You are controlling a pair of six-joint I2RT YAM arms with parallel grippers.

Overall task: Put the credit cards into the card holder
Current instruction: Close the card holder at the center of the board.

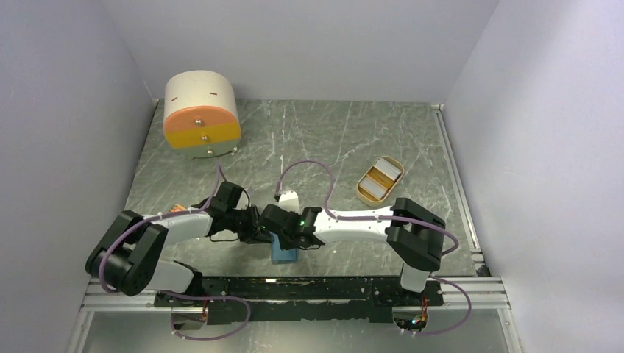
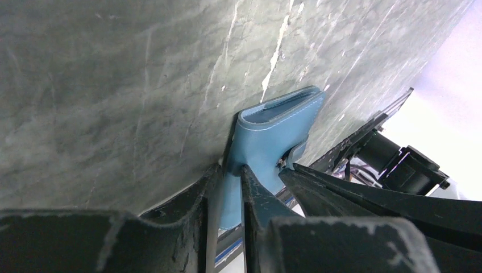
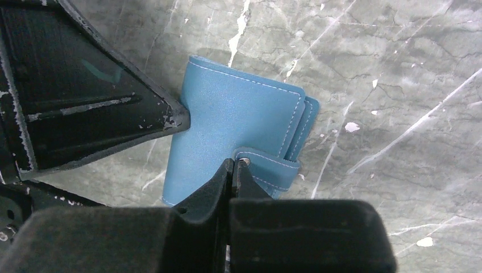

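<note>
Top view: the card holder [image 1: 283,254] lies on the worktop [image 1: 331,140] between both arms, with the credit cards [image 1: 380,178] well apart to the far right.
Left wrist: the left pincer [image 2: 232,173] is clamped on the card holder's edge.
Right wrist: the right pincer [image 3: 235,166] is closed on the snap tab [image 3: 270,170], with the card holder body directly ahead.

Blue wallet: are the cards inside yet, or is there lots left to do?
Nothing is finished yet. The card holder is folded shut; the left gripper clamps its edge and the right gripper pinches its snap tab. The credit cards lie in the tan tray, waiting.
</note>
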